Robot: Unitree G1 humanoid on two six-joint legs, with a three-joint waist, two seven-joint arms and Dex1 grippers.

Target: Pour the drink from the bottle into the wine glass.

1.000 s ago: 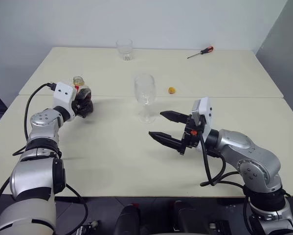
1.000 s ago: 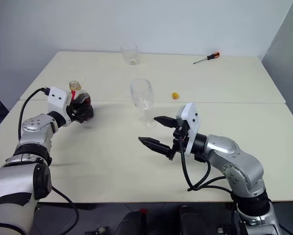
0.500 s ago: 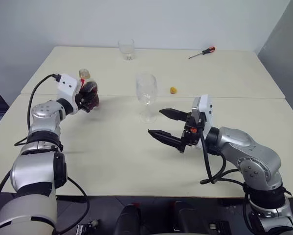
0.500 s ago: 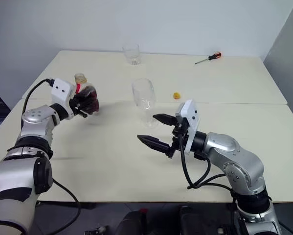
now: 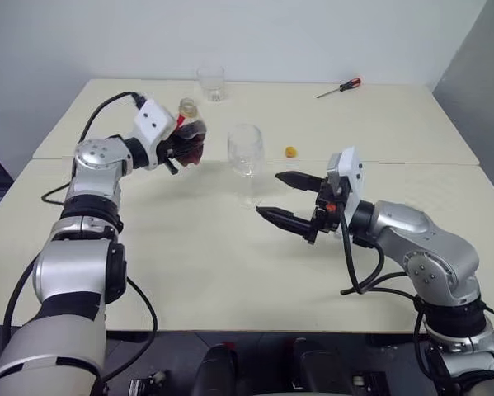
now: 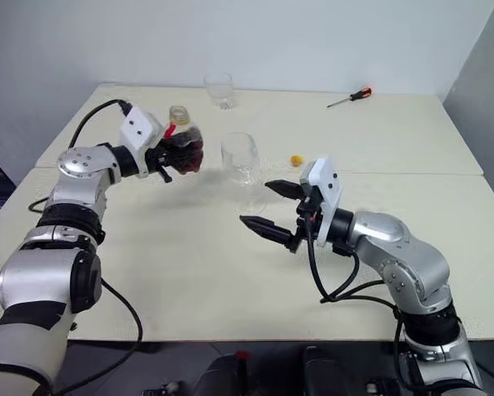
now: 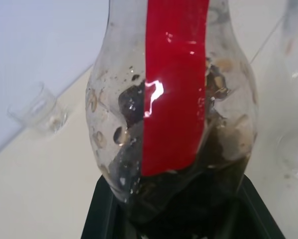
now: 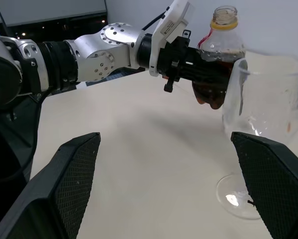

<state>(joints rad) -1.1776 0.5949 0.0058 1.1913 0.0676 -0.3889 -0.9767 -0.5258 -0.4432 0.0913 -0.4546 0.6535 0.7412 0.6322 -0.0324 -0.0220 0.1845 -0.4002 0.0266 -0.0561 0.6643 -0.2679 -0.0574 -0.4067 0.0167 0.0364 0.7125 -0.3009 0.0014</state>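
My left gripper (image 5: 181,150) is shut on the bottle (image 5: 190,136), holding it upright in the air just left of the wine glass (image 5: 245,153). The bottle is small, rounded and clear, with a red label strip (image 7: 173,89), an open mouth with a yellow ring, and the dark drink (image 6: 185,157) in its lower part. The wine glass stands empty on the table (image 5: 189,272). My right gripper (image 5: 269,194) hovers open, close to the right of the glass's stem, with nothing between its fingers (image 8: 74,184). From the right wrist, the bottle (image 8: 218,64) shows behind the glass (image 8: 260,94).
A small yellow cap (image 5: 289,152) lies on the table right of the glass. A short clear tumbler (image 5: 211,82) stands at the far edge, and a red-handled screwdriver (image 5: 339,87) lies at the far right. A seam runs across the two joined tabletops.
My left gripper has lifted the bottle off the table and carried it up and to the right, close to the wine glass. The right gripper has barely moved and stays open.
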